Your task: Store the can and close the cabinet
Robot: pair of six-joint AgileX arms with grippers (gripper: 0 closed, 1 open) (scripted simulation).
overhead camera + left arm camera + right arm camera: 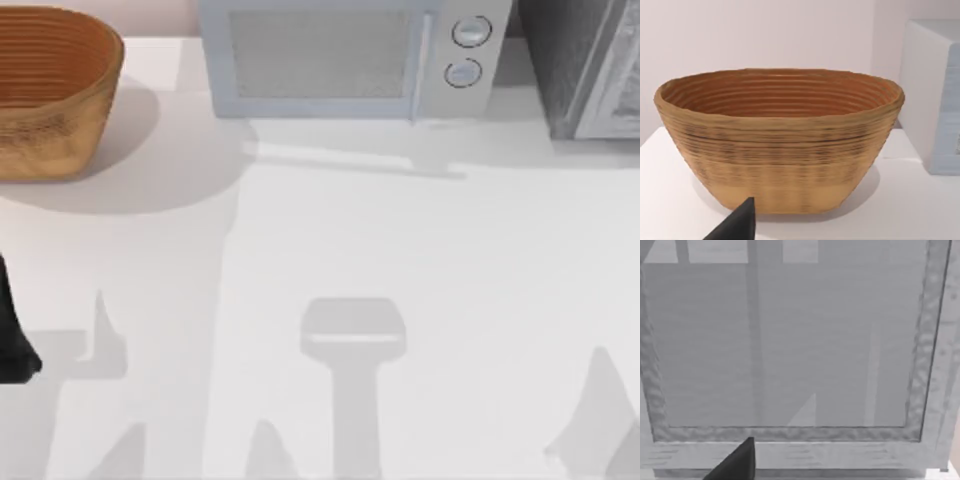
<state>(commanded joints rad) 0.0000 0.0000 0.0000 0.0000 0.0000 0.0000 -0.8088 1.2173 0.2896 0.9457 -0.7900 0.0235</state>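
Note:
The can is out of view. The grey cabinet (585, 70) stands at the table's back right corner. In the right wrist view, a framed grey panel of the cabinet (790, 350) faces the camera from close up, and I cannot tell whether the door is open or closed. A dark part of my right gripper (737, 462) juts in just before that panel. My left arm (10, 335) sits at the table's left edge. A dark part of my left gripper (740, 225) points at the basket.
A woven brown basket (50, 90) stands at the back left, and its inside (780, 97) looks empty. A white microwave (350, 55) with two round knobs and its door closed sits at the back middle, between basket and cabinet. Arm shadows fall on the white table (400, 240).

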